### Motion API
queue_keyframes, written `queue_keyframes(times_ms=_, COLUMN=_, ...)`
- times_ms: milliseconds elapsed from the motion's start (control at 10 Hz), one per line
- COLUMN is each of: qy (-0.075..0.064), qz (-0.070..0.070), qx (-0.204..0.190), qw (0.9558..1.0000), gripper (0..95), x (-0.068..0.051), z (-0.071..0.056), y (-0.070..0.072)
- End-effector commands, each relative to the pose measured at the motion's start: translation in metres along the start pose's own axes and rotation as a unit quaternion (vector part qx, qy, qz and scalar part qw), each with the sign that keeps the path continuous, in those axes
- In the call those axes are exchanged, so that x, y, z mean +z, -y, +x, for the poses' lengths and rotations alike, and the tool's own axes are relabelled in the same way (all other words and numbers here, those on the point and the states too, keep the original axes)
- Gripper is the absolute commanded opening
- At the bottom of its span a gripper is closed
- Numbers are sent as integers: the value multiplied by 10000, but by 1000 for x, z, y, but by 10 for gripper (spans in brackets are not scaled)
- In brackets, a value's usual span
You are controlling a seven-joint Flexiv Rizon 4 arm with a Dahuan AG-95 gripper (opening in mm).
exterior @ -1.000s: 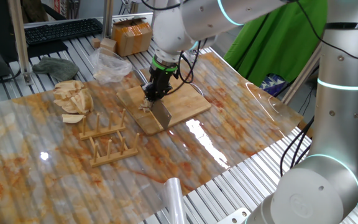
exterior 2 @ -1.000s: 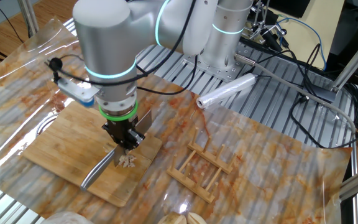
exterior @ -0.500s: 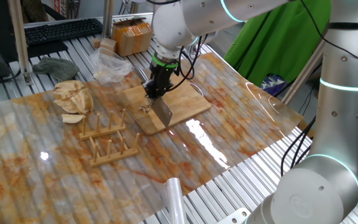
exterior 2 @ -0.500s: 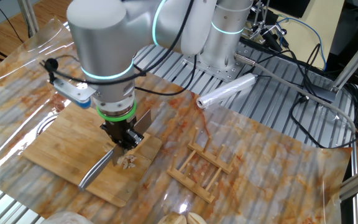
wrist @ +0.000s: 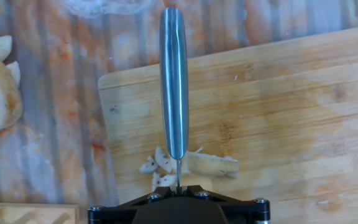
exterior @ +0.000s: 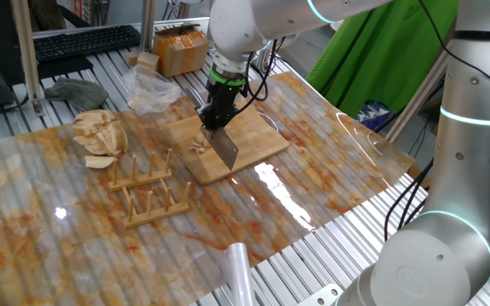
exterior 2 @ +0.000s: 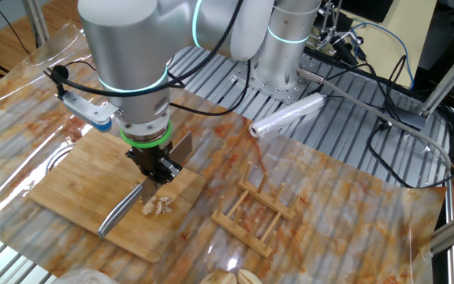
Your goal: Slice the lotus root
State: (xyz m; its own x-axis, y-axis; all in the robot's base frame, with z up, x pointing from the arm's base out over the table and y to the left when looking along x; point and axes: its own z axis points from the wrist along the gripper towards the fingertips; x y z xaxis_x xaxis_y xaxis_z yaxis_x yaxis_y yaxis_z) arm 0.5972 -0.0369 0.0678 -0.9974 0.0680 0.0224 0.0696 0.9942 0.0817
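My gripper [exterior: 214, 116] is shut on a steel cleaver [exterior: 227, 150], held a little above the wooden cutting board [exterior: 255, 138]. The lotus root [exterior: 197, 146] lies on the board as a few thin pale slices, just left of the blade, and a larger uncut piece. From the other side, the gripper [exterior 2: 157, 170] hangs over the slices [exterior 2: 160, 207], and the cleaver's handle [exterior 2: 120, 213] slopes down to the left. In the hand view the handle [wrist: 173, 81] runs straight ahead from my gripper [wrist: 178, 186], with the lotus root [wrist: 191, 163] underneath on the board [wrist: 278, 112].
A heap of pale wedges [exterior: 99, 132] lies left of the board. A wooden peg rack [exterior: 147, 191] stands in front of it. A crumpled plastic bag [exterior: 151, 89] sits behind the board. A plastic roll [exterior: 238, 272] lies near the table's front edge.
The gripper has lifted the cleaver up off the board. The slices stay where they lay.
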Motion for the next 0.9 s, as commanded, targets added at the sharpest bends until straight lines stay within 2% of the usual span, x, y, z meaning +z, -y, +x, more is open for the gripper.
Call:
queue_keyframes(times_ms=100, qy=12, qz=9, qx=40, qw=10000, gripper=0, x=-3, z=2, y=-3)
queue_keyframes(times_ms=300, qy=-25, qz=251, qx=-117, qw=9996, gripper=0, x=-6, z=2, y=-2)
queue_keyframes(times_ms=400, qy=-67, qz=279, qx=-170, qw=9994, gripper=0, x=-8, z=3, y=2)
queue_keyframes(times_ms=900, qy=-4, qz=232, qx=-190, qw=9996, gripper=0, x=-8, z=3, y=17)
